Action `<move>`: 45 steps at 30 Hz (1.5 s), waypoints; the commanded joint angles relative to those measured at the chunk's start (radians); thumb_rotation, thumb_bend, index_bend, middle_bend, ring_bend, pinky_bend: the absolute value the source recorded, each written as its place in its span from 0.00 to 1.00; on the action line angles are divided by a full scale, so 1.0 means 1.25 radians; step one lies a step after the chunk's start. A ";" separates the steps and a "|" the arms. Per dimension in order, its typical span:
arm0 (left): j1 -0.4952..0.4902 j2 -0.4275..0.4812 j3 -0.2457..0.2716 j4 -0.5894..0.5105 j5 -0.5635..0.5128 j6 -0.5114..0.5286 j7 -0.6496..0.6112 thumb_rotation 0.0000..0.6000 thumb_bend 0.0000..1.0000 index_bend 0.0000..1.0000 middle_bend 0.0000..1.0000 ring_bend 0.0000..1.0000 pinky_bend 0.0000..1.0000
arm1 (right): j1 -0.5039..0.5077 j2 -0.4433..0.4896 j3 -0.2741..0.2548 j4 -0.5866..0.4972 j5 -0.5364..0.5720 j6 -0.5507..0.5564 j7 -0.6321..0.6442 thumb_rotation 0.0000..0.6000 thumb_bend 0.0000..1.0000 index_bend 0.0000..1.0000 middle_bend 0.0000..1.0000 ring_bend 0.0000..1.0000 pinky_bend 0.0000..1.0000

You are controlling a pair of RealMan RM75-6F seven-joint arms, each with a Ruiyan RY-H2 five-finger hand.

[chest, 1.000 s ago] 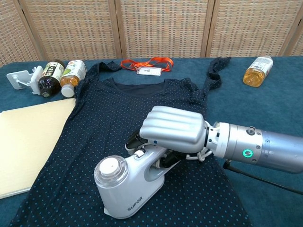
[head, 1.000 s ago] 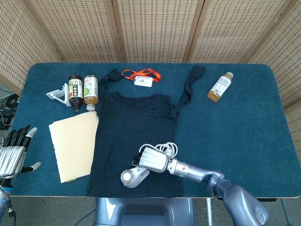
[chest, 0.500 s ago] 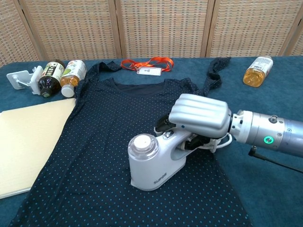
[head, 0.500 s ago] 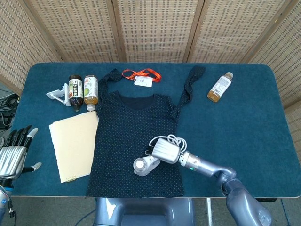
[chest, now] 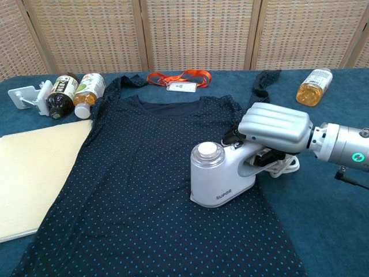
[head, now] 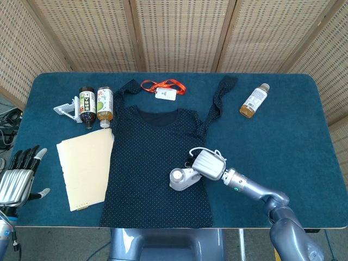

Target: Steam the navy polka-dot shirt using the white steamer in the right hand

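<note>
Table: covered in dark teal cloth; woven cane screens stand behind its far edge.
Left hand: off the near left corner of the table, fingers apart, holding nothing.
Shirt: navy with small dots, spread flat on the table, long axis running near to far, hem at the near edge and neck at the far end; its sleeves reach out towards the far side.
Right hand: fingers closed over the steamer's handle, arm coming in from the near right.
Steamer: white, standing on the shirt's right half just left of the fingers; round cap up, handle running right and slightly away into the hand. A white cord is bunched under the fingers on the right.
Pad: pale yellow, flat on the table well left of the fingers, touching the shirt's left edge.
Bottles: two lying side by side, far left of the fingers, caps towards the near side; a white clip lies just left of them.
Third bottle: amber liquid, lying far beyond the fingers to the right.
Lanyard: orange with a white card, beyond the shirt's neck, far beyond the fingers to the left.
</note>
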 commanded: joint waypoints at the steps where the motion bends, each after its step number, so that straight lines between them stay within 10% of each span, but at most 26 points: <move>1: 0.001 0.000 0.000 -0.001 0.000 0.001 0.000 1.00 0.00 0.00 0.00 0.00 0.00 | 0.006 -0.009 -0.005 -0.010 -0.005 0.009 0.000 1.00 1.00 0.77 0.64 0.71 1.00; 25: 0.003 -0.001 0.000 0.008 -0.004 0.004 -0.006 1.00 0.00 0.00 0.00 0.00 0.00 | 0.009 -0.017 -0.094 -0.134 -0.097 0.112 -0.034 1.00 1.00 0.77 0.64 0.71 1.00; 45: 0.000 -0.004 0.000 0.002 -0.007 0.000 0.006 1.00 0.00 0.00 0.00 0.00 0.00 | -0.003 -0.005 -0.010 -0.015 0.012 0.011 -0.022 1.00 1.00 0.77 0.64 0.71 1.00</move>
